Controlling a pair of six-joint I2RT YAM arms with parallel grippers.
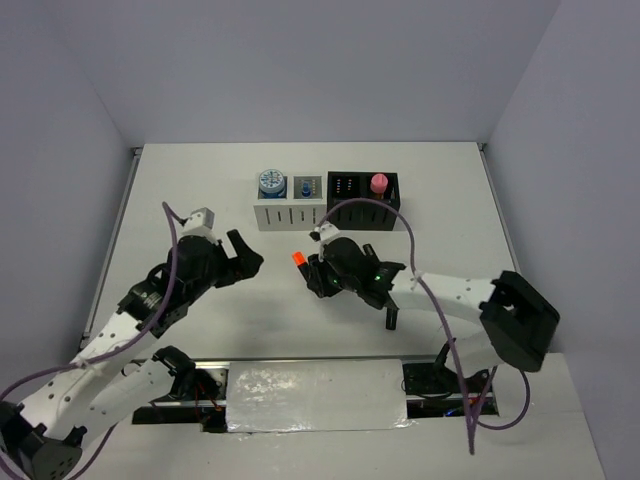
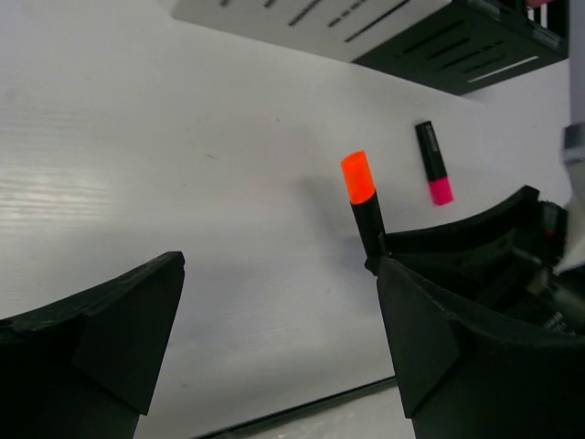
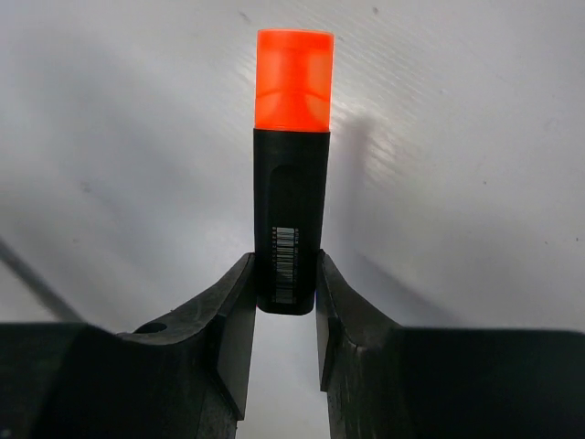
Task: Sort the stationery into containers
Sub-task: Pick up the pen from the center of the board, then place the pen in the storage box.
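- Gripping the black body of the orange-capped highlighter (image 3: 291,201), the right gripper (image 3: 285,279) clamps its lower end, with the cap pointing beyond the fingertips.
- The highlighter sits just in front of the white organiser (image 1: 288,213).
- The left gripper (image 1: 244,256) is spread wide and empty, nearby on the left.

Desk (image 1: 200,190): white, plain. Orange-capped highlighter (image 3: 291,183): black body, white barcode label. Second highlighter (image 2: 433,163): black, pink cap. White organiser (image 1: 288,215) and black organiser (image 1: 360,215), both slotted. Disc (image 1: 270,181): blue-white pattern. Cylinder (image 1: 378,184): pink.
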